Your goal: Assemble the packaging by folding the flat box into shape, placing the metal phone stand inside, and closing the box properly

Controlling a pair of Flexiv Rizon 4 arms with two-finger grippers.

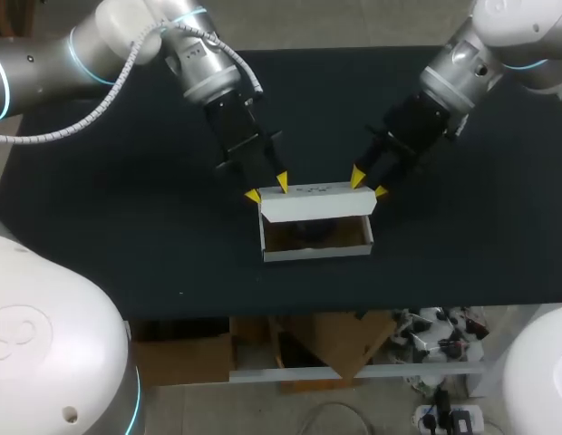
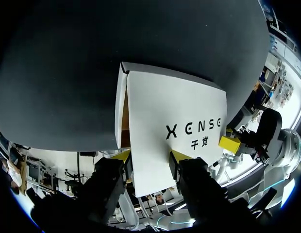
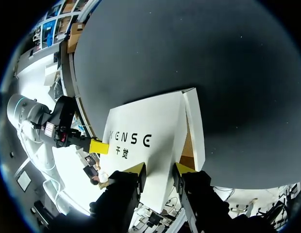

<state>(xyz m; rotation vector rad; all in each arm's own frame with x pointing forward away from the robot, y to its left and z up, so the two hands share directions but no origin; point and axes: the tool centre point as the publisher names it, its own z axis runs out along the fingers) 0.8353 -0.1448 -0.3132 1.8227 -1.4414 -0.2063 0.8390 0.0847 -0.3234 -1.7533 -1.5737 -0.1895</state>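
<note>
Upright white box (image 1: 317,252), lid (image 1: 317,205) half-raised

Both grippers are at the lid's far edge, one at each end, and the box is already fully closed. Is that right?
Not quite: the box is not closed. The head view shows the lid raised, with the inside open to view. The rest holds: the left gripper and right gripper are at the lid's far edge, one at each end.

Dark table (image 1: 127,227), 1 white box (image 1: 317,207) near its middle, lid up
</note>
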